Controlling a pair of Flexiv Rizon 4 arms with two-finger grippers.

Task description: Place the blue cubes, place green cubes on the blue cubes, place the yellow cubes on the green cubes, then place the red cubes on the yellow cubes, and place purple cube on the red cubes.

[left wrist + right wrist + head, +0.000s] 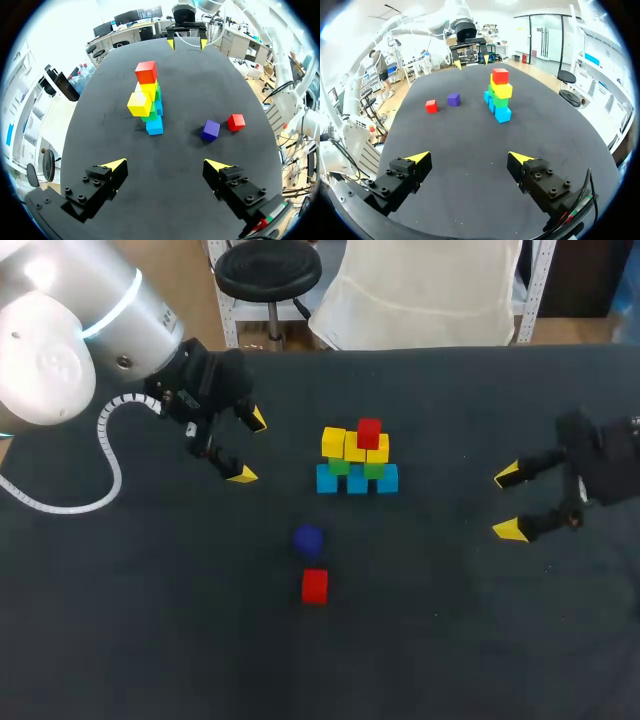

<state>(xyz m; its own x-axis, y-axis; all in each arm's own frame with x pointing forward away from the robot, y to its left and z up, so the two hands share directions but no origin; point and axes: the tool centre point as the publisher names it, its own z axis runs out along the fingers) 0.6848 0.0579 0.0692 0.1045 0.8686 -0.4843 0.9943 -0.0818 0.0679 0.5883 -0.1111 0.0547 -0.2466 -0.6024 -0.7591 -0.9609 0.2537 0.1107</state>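
Right now the cube stack [357,460] sits mid-table [150,640]: blue cubes [357,480] in a row at the btm, green cubes [340,466] on them, yellow cubes [334,442] above those, one top red cube [369,432] crowning it. Purple cube [308,538] lies loose on the robot's side of the stack, apart from it; loose red cube [314,586] is just past the purple one, further from the stack, not touching it. L gripper [250,447] is off to the stack's left, well apart, fingers spread wide w/ nothing btwn them. R gripper [508,502] is off to the stack's right, further out than the L one, likewise spread wide & holding nothing.
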